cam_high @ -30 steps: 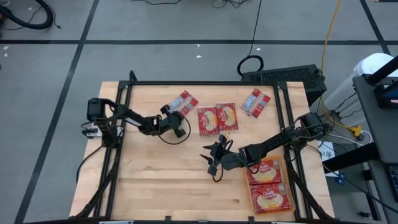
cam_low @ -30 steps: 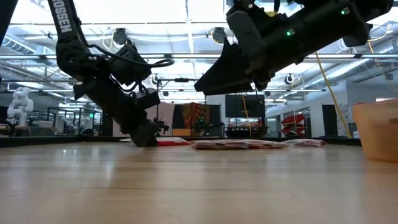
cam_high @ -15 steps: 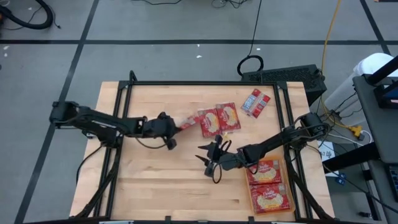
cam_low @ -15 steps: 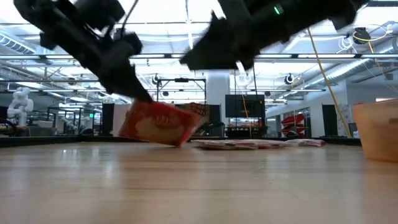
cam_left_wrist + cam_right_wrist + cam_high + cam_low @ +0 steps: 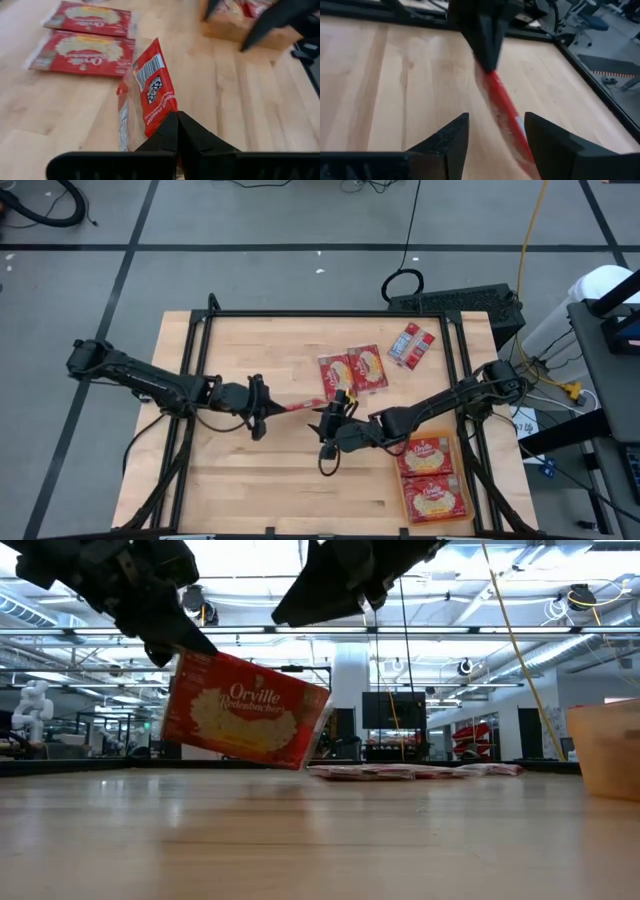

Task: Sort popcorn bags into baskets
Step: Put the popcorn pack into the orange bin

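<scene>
Near half of the table (image 5: 250, 490), toward the front edge and left corner, is bare wood. The left gripper (image 5: 262, 407) sits mid-table, fingers pinched tight on one end of a popcorn bag (image 5: 297, 404), held edge-up and clear of the surface; in the low view the bag (image 5: 243, 712) hangs tilted above the wood. The right gripper (image 5: 328, 425) faces it just beside the bag's free end, fingers spread, gripping nothing; the bag's red edge runs between them in its wrist view. Behind, toward the far edge, two bags (image 5: 351, 371) lie flat side by side, and another bag (image 5: 411, 344) lies near the far right corner. The orange basket (image 5: 461, 479) stands at the front right corner with two bags in it. Held bag reads "Orville Redenbacher".
</scene>
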Controlling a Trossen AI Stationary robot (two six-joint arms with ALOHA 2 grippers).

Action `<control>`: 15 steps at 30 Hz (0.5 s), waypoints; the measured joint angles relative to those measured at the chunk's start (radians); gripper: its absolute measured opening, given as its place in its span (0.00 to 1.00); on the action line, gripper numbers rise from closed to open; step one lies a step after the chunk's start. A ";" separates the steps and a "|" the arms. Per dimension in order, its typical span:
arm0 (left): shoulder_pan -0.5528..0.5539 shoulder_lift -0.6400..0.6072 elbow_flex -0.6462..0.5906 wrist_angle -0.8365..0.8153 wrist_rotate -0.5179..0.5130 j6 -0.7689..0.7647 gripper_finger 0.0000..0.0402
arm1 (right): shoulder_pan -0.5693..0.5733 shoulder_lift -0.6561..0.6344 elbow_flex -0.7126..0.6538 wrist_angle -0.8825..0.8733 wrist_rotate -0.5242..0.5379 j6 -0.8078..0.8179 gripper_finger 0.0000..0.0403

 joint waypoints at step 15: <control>-0.127 0.003 0.000 0.004 -0.032 -0.022 0.01 | -0.092 0.071 -0.053 -0.031 -0.201 -0.012 0.58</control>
